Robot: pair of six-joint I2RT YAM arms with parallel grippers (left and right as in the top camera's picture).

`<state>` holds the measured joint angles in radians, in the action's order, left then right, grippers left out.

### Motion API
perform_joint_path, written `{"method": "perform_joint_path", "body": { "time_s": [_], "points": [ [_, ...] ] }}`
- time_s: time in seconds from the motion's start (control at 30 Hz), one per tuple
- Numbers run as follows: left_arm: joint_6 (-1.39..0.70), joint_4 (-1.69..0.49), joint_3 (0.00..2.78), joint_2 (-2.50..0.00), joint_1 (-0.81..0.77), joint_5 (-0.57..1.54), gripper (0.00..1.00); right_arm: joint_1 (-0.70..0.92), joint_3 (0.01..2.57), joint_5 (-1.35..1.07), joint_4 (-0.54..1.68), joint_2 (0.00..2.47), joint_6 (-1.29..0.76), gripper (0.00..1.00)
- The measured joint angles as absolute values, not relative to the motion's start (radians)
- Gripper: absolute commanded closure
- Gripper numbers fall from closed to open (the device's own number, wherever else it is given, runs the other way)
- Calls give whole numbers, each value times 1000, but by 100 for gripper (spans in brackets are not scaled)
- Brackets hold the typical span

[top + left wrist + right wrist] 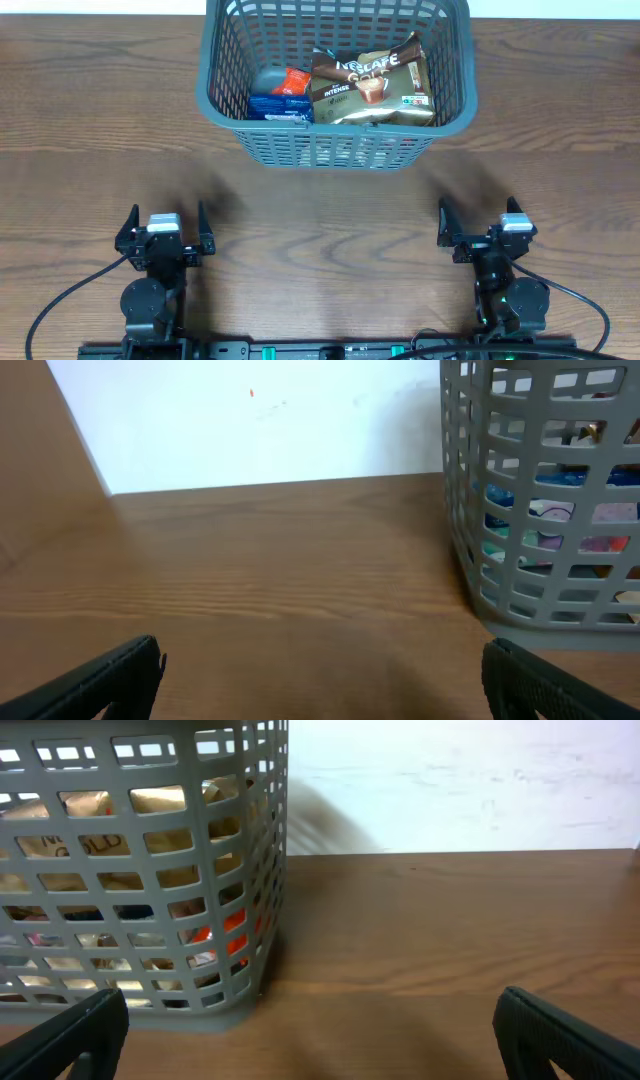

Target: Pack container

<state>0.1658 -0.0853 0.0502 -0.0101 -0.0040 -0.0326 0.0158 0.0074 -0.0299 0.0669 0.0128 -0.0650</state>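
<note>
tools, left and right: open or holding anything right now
left tool: open, holding nothing
right tool: open, holding nothing

Left pincer (166,228), right pincer (478,222): both wide apart, holding nothing.

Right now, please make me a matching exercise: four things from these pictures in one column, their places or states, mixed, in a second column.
1 grey-teal slatted plastic basket
2 gold Nescafé coffee packet
3 blue packet
4 left gripper

a open, holding nothing
b right part of the basket
c far middle of the brown wooden table
d left part of the basket

Pairs: 1-c, 2-b, 3-d, 4-a.
</note>
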Motion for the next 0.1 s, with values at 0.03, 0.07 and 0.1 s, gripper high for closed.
{"method": "perform_joint_path", "body": {
  "time_s": [0.03,0.07,0.1],
  "points": [
    [166,-85,50,-10,-4,-32,1,16,7,-30,67,13,-65,1],
    [166,-85,50,-10,-4,-32,2,16,7,-30,67,13,-65,1],
    [166,-85,50,-10,-4,-33,1,16,7,-30,67,13,-65,1]
  ]
}}
